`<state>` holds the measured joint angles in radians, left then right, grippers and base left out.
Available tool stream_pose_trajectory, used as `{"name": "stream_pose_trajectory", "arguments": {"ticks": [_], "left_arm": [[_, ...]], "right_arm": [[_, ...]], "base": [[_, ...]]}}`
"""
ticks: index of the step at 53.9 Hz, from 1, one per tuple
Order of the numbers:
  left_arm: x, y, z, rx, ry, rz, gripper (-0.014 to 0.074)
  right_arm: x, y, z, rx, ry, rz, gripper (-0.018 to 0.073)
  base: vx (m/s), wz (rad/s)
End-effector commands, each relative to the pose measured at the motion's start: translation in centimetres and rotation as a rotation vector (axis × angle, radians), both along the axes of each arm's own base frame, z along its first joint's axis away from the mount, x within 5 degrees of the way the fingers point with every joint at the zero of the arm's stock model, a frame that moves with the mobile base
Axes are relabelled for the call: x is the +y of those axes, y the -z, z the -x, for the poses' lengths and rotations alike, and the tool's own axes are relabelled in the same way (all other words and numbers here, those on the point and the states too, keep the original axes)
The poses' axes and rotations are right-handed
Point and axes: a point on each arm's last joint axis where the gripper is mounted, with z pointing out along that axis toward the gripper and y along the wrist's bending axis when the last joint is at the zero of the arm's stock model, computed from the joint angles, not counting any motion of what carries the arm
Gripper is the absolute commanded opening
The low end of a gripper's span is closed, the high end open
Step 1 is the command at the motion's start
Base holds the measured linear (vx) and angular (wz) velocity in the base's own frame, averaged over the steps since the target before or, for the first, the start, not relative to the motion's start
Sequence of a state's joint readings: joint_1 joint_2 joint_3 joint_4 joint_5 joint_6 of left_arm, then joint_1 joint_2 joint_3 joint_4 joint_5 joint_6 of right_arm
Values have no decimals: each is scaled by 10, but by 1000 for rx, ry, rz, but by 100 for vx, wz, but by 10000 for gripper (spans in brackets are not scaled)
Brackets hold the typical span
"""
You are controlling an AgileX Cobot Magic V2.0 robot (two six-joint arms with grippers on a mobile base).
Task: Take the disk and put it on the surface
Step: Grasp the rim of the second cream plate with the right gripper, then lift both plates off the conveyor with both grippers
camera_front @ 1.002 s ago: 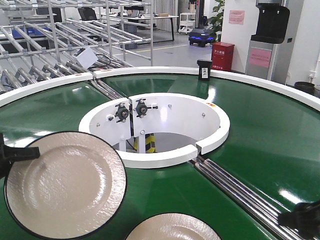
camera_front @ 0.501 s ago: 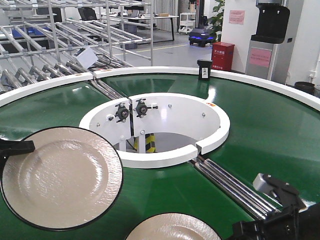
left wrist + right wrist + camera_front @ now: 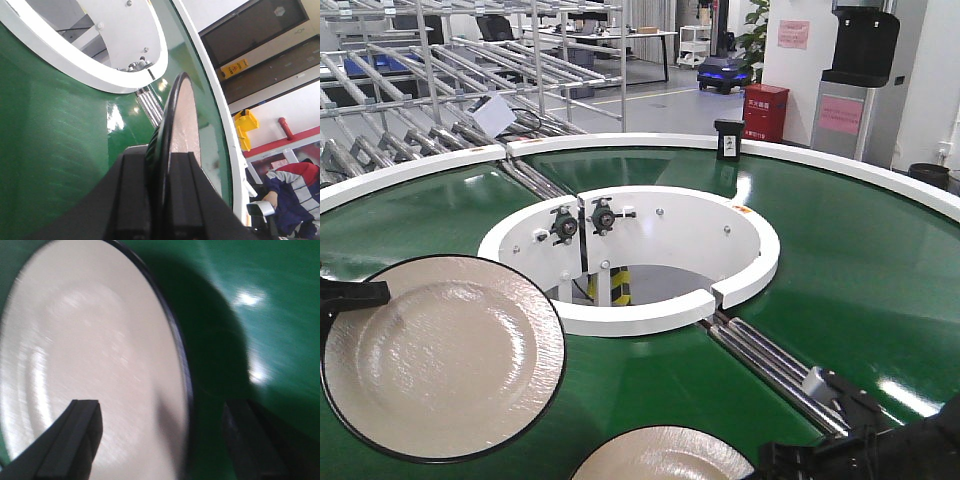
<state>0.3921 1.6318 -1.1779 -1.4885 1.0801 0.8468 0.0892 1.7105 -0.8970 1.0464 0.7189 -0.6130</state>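
A cream disk with a black rim point(image 3: 440, 355) is over the green belt at the front left. My left gripper point(image 3: 342, 296) is shut on its left rim. The left wrist view shows this disk point(image 3: 181, 117) edge-on, pinched between the black fingers of the left gripper point(image 3: 165, 167). A second cream disk point(image 3: 665, 455) lies at the bottom centre. My right gripper point(image 3: 775, 465) is just to its right. In the right wrist view the right gripper point(image 3: 165, 440) stands open, with the rim of that disk point(image 3: 90, 365) between its fingers. The surface is in view.
The glossy green conveyor belt point(image 3: 860, 260) rings a white-walled central opening point(image 3: 640, 315). Steel roller rails point(image 3: 770, 365) cross the belt toward my right arm point(image 3: 895, 445). A black box point(image 3: 728, 140) stands on the far rim. Metal racks point(image 3: 420, 90) fill the back left.
The left gripper shifted its disk slightly left, then held still. The right arm swung in from the lower right toward the bottom disk.
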Motion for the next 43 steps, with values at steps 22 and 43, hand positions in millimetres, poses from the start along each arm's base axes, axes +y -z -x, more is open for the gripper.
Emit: {"name": "stream_pose_trajectory", "arguments": {"ticks": [22, 43], "left_arm": [[-3, -28, 8, -63, -14, 18, -1], [-3, -31, 8, -32, -37, 113, -1]], "right_arm": [[17, 1, -20, -64, 8, -277, -15], [-17, -73, -15, -270, 180, -407, -9]], "base": [[0, 0], [0, 0]]}}
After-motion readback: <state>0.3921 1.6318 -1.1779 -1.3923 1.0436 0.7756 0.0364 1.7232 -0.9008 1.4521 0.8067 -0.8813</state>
